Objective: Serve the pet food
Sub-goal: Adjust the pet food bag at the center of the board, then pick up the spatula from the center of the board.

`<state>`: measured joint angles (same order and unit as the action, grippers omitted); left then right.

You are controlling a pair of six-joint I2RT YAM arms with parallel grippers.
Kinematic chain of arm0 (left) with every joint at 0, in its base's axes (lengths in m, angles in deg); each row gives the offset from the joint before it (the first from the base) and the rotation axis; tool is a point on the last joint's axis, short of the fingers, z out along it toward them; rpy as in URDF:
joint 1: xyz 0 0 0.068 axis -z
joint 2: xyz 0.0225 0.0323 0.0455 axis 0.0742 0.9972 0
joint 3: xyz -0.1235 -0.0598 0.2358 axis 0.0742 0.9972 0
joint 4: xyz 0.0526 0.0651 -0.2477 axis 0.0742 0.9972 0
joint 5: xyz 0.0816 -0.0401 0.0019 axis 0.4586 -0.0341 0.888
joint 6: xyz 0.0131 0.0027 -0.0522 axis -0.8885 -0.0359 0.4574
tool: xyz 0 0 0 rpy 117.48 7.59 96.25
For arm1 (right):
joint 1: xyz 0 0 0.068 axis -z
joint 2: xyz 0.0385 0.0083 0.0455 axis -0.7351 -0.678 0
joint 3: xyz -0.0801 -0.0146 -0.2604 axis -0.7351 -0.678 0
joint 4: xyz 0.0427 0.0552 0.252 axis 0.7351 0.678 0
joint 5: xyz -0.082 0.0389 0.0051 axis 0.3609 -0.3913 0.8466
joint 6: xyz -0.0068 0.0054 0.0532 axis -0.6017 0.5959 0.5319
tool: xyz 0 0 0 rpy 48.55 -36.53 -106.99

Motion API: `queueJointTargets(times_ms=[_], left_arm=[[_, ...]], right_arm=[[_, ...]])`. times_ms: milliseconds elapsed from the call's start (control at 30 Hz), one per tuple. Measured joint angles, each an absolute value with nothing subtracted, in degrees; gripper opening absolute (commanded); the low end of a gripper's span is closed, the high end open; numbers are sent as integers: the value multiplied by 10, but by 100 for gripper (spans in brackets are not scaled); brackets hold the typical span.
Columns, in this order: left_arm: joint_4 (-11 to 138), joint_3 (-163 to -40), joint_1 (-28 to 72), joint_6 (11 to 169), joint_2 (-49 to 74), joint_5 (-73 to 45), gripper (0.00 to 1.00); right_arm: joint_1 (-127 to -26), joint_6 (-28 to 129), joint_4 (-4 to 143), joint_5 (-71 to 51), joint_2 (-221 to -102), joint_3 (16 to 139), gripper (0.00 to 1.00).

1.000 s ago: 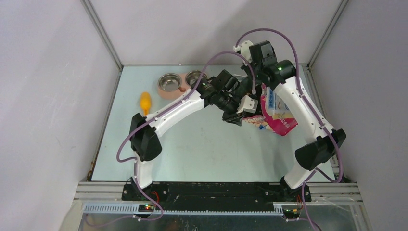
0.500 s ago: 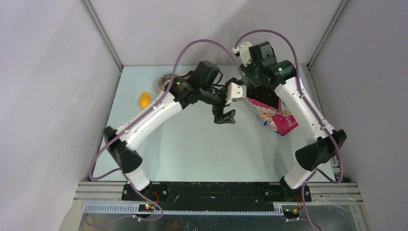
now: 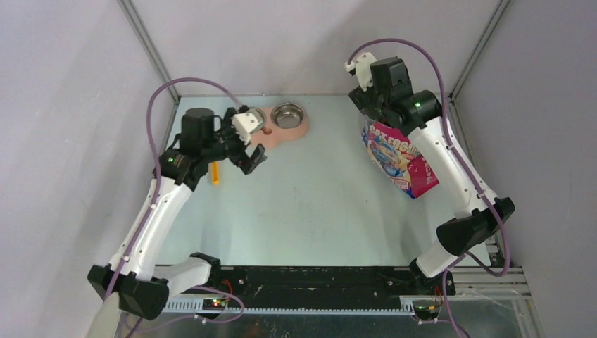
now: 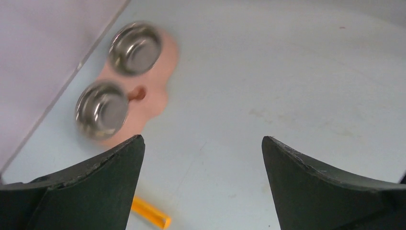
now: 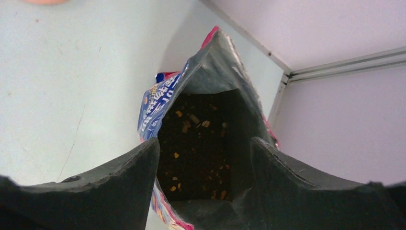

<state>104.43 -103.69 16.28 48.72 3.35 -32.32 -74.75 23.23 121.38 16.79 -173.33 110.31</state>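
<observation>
Left gripper [image 4: 203,143] hangs spread wide and empty; yellow scoop [image 4: 151,213] just beneath, feeder [image 4: 153,96] beyond. Pet food [image 5: 196,124] sits well off to my right, down inside the bag [image 5: 158,108], mouth up, directly under my right gripper [image 5: 203,148], jaws parted astride it. Right arm nearer.

Feeder [image 4: 159,96] blurred, scoop [image 4: 151,213] mostly behind left tool [image 4: 202,139], bag [image 5: 160,108] cut off at lower edge

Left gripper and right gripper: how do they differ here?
The left gripper hangs over bare table near the pink feeder and yellow scoop; the right gripper hangs over the food bag's open mouth. Left jaws stand wider than right. Both are open.
</observation>
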Motion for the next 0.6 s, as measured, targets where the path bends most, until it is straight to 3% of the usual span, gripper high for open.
queueJointTargets(times_ms=[300, 600], left_arm=[[960, -909, -51, 547, -8, -247, 100], [933, -889, -119, 605, 113, -179, 99]], right_arm=[[-753, 232, 1156, 169, -1652, 1077, 76], [-775, 240, 1114, -59, -1473, 897, 77]])
